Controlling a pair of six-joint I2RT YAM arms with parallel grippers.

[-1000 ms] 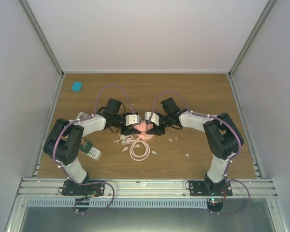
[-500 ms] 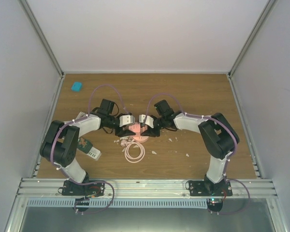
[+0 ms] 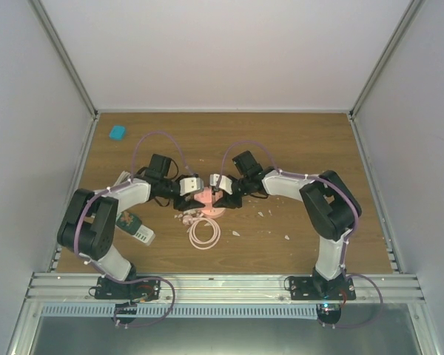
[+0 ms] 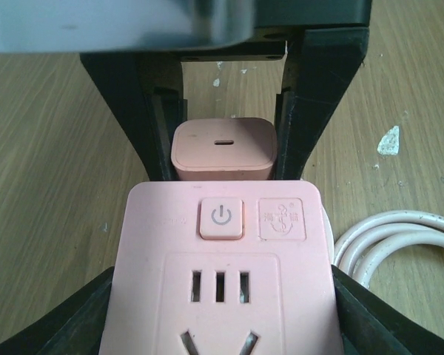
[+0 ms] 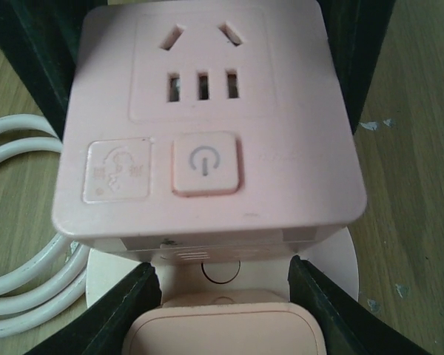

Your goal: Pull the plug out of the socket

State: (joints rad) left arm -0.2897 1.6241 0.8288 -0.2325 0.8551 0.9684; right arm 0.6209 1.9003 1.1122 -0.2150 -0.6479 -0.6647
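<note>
A pink cube socket (image 3: 205, 197) with a power button sits between my two grippers at mid-table. My left gripper (image 4: 226, 318) is shut on the socket (image 4: 222, 281), one black finger on each side. A pink plug (image 4: 222, 144) with a small port on top sits against the socket's far face. My right gripper (image 5: 222, 314) is shut on the plug (image 5: 222, 333), with the socket (image 5: 207, 126) just beyond it. The prongs are hidden, so I cannot tell whether they are seated. From above, the left gripper (image 3: 194, 194) and the right gripper (image 3: 216, 194) face each other.
The socket's white cable (image 3: 204, 231) lies coiled just in front of it, also seen in the left wrist view (image 4: 399, 237). White scraps (image 3: 263, 214) are scattered on the wood. A green and white object (image 3: 133, 225) lies by the left arm. A blue item (image 3: 118, 132) lies at the far left.
Both grippers, with the socket and plug between them, have shifted a little to the left. The cable coil was dragged left with them.
</note>
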